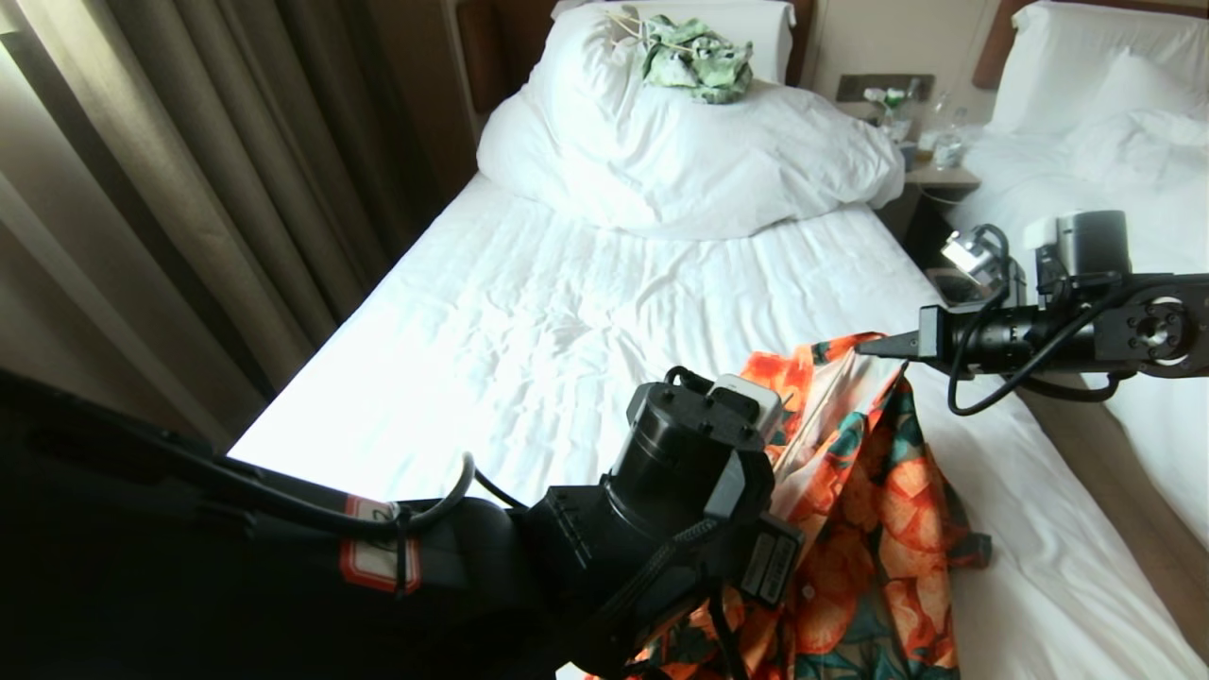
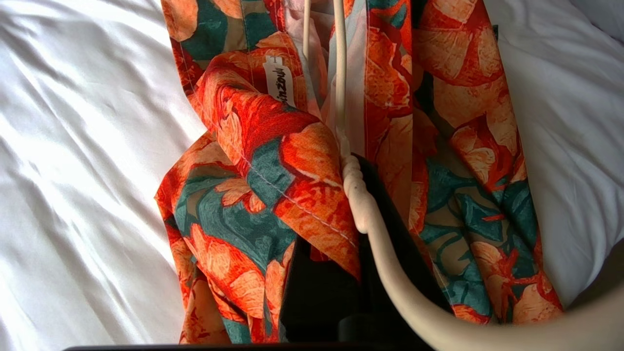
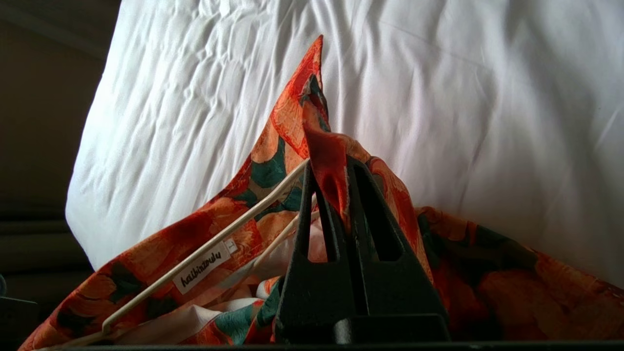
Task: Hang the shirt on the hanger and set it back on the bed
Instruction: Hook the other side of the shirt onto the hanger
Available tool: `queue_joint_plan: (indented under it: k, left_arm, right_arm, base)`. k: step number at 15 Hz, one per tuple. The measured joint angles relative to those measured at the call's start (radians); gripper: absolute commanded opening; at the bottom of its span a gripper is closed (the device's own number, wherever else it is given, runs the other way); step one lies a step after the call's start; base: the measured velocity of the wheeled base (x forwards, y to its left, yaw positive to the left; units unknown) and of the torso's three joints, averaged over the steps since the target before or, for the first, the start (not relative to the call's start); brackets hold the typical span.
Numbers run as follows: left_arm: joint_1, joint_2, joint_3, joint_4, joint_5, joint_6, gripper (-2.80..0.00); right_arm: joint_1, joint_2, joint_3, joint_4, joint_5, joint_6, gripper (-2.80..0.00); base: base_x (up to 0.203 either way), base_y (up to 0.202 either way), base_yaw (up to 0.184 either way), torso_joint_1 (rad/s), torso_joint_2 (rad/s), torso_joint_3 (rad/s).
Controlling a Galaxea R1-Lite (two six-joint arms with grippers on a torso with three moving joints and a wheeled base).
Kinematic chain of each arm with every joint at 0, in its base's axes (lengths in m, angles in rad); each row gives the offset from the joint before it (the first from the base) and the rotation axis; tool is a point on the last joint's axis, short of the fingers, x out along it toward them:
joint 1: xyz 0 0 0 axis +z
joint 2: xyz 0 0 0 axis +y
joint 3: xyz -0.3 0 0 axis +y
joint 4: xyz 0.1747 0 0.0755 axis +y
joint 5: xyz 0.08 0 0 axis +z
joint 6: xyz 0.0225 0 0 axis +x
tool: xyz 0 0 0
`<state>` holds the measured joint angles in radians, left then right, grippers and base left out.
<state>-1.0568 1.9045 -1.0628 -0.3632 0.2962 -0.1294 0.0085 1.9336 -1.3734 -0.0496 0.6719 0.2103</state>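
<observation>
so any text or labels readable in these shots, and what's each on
"haikinzoulu", roughly: neck label of the shirt; partly hidden in the left wrist view.
"L", apparently: small size tab beside it.
Red-bordered sticker on the left arm: unreadable.
White label on the left wrist: too small.

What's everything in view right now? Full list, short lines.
shirt: 1, orange flowers on dark green, held up over the bed's near end
hanger: 1, cream, inside the shirt
bed: 1, white sheet
duvet: 1, white, bundled at the head end
green garment: 1, pale green and white, on the duvet
second bed: 1, white, to the right
nightstand: 1, between the beds, bottles on it
curtain: 1, beige, left
left pincer: shut on the hanger's hook
right pincer: shut on a shirt edge
</observation>
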Motion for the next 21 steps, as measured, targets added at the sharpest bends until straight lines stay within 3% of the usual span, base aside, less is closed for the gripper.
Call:
queue_joint_plan:
  k: [6, 21]
  left_arm:
    - [-0.012, 0.017, -0.019, 0.004, -0.001, 0.003, -2.80]
    - [-0.004, 0.063, -0.203, 0.052, -0.003, 0.008, -2.80]
  right_arm:
    - [0.013, -0.044, 0.051, 0.000, 0.002, -0.067, -2.80]
    - [0.124, -0.156, 0.145, -0.002, 0.005, -0.079, -2.80]
  base:
    - [0.000, 0.000, 0.000, 0.000, 0.00, 0.000]
    - [0.000, 0.000, 0.000, 0.000, 0.00, 0.000]
